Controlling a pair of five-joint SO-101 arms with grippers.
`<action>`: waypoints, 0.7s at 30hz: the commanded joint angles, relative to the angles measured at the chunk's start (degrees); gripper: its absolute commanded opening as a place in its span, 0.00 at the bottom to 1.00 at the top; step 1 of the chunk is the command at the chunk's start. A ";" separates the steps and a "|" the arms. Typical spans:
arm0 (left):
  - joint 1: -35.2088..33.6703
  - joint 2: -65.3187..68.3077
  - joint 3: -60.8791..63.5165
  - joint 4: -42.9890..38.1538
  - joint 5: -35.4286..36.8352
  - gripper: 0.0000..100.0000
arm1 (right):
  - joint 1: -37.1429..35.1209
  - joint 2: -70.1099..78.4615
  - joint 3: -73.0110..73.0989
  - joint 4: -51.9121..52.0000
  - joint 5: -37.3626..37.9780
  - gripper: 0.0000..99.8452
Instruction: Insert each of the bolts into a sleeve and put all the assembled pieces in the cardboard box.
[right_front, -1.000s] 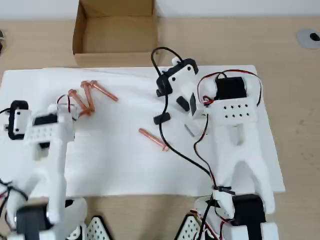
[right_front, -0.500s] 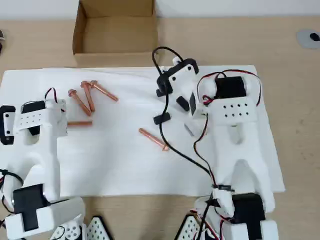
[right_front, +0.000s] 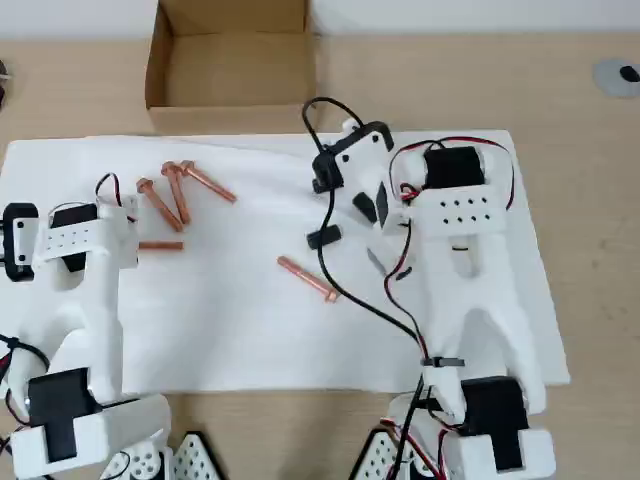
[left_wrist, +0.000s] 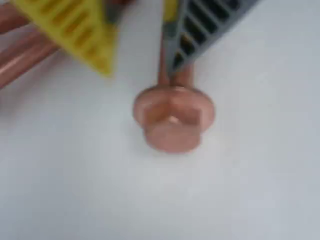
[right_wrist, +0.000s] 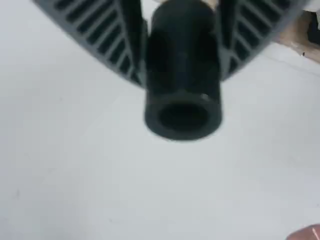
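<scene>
Three copper bolts (right_front: 178, 192) lie in a cluster on the white paper at the far left. A fourth bolt (right_front: 160, 245) lies apart beside my left arm (right_front: 85, 240). In the left wrist view its head (left_wrist: 173, 120) points toward the camera and its shank rests against the grey finger (left_wrist: 200, 30). A gap separates the shank from the yellow finger (left_wrist: 75, 30), so my left gripper (left_wrist: 140, 70) is open. My right gripper (right_wrist: 182, 85) is shut on a black sleeve (right_wrist: 182, 100) just above the paper. Another bolt (right_front: 307, 278) and a loose black sleeve (right_front: 323, 238) lie mid-sheet.
The open cardboard box (right_front: 230, 118) stands beyond the paper's far edge, left of centre. A black cable (right_front: 345, 300) from the right arm trails across the sheet past the loose sleeve. The white paper (right_front: 240, 340) covers most of the wooden table.
My left arm has drawn back to the left from the bolt cluster, and one bolt now lies apart from the others by its tip. The right arm has shifted slightly toward the box.
</scene>
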 joint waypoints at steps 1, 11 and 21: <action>0.62 -0.22 0.62 -0.53 0.97 0.14 | 0.48 -0.13 -0.66 0.88 -0.44 0.01; 0.35 -0.57 0.79 0.62 0.62 0.14 | 0.48 -0.13 -0.66 0.88 -0.35 0.01; -2.20 -0.22 -0.35 4.66 -1.41 0.14 | 0.75 -0.13 -0.75 0.88 -0.09 0.01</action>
